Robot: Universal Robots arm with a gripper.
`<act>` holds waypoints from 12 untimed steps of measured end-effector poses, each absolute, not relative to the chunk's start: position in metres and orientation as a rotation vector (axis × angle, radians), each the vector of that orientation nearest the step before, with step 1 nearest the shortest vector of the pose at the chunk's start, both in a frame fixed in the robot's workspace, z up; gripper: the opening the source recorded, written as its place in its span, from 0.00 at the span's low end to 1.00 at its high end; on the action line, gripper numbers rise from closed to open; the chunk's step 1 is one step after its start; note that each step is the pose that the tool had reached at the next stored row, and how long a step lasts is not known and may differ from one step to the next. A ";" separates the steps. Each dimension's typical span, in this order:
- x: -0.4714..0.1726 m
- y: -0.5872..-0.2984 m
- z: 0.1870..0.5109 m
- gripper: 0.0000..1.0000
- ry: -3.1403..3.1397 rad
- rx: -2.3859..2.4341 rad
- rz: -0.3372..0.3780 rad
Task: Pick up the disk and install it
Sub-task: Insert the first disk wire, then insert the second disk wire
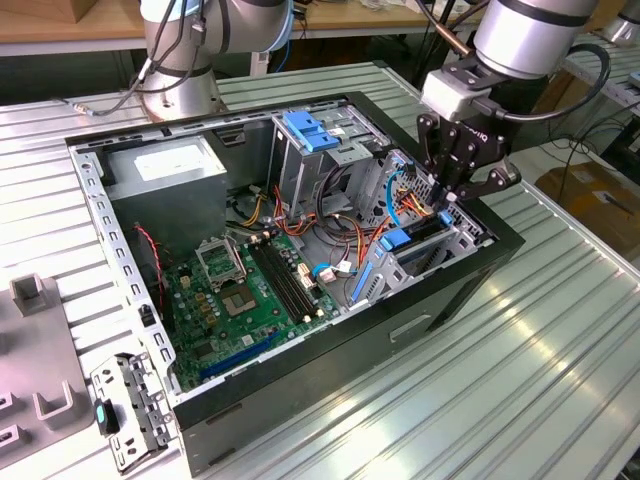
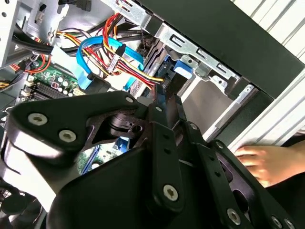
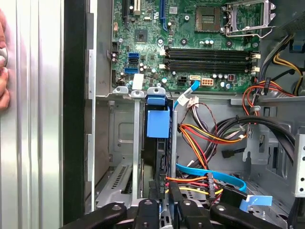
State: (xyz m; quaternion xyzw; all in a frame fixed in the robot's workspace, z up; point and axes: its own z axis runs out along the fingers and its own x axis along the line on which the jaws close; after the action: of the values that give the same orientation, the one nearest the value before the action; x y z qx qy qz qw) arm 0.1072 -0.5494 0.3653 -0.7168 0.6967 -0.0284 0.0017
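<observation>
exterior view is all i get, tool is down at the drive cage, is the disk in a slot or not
Observer: Yes. In the first wrist view the disk stands on edge in a cage slot, blue carrier edge toward the motherboard, with the tool at its other end.
Operator: anyone near the case
Observer: A person's hand rests on the table just outside the case's black wall.
Operator: cables in the way
Observer: A blue flat cable runs beside that slot, not across it.
</observation>
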 end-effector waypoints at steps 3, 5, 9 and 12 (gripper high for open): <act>0.107 -0.549 0.365 0.11 2.187 -2.249 -0.089; 0.107 -0.549 0.365 0.11 2.187 -2.249 -0.089; 0.107 -0.549 0.365 0.11 2.187 -2.249 -0.089; 0.107 -0.549 0.366 0.11 2.187 -2.249 -0.089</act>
State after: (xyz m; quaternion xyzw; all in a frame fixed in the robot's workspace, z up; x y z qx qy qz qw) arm 0.1072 -0.5494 0.3655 -0.7168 0.6967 -0.0284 0.0017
